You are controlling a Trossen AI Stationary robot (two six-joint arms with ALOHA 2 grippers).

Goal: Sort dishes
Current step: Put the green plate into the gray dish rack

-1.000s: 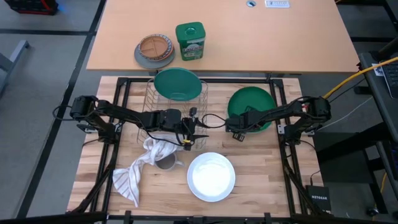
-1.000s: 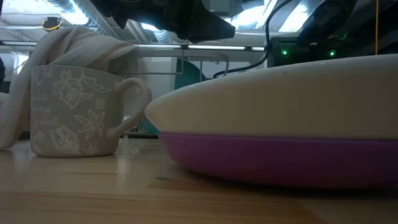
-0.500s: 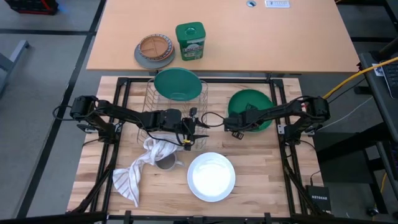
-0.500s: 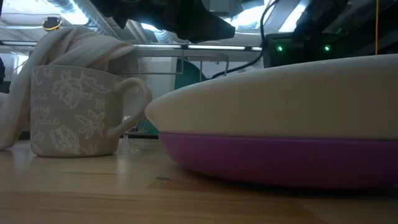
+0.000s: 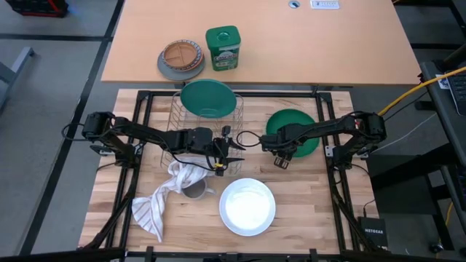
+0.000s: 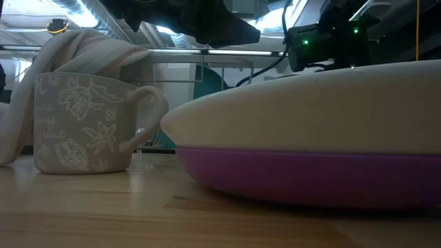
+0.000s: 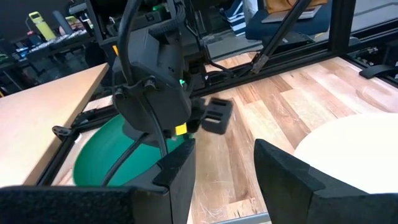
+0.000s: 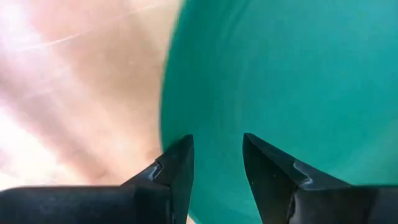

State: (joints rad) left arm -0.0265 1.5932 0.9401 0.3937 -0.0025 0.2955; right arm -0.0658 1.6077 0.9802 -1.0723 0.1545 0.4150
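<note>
A: Where do we have the right jaws (image 8: 214, 165) at this point?

B: We have them low over the near-left rim of the green plate (image 5: 295, 129), pointing down at it. In the right wrist view the two fingers (image 8: 176, 163) stand parted by a narrow gap with nothing between them, and the plate's edge runs just ahead of the fingertips, with bare tabletop (image 5: 320, 189) beside it.

A: And the left jaws (image 5: 231, 153)?

B: We see them parted as well and holding nothing. They hang at the right end of the wire rack (image 5: 198, 131), aimed toward the right arm, and in the left wrist view the green plate lies beyond them, under that arm's wrist.

A: Where are the other plates from there?

B: The teal plate (image 5: 210, 98) stands on edge in the rack, behind the left jaws. The white plate (image 5: 247, 206) lies flat on the tabletop, in front of both jaws and between them. In the low view we see it stacked on the purple plate (image 6: 303, 176).

A: Anything else near us?

B: A patterned mug (image 6: 83, 124) sits beside the stack with a cloth (image 5: 156, 204) draped over it, in front of the left jaws.
</note>
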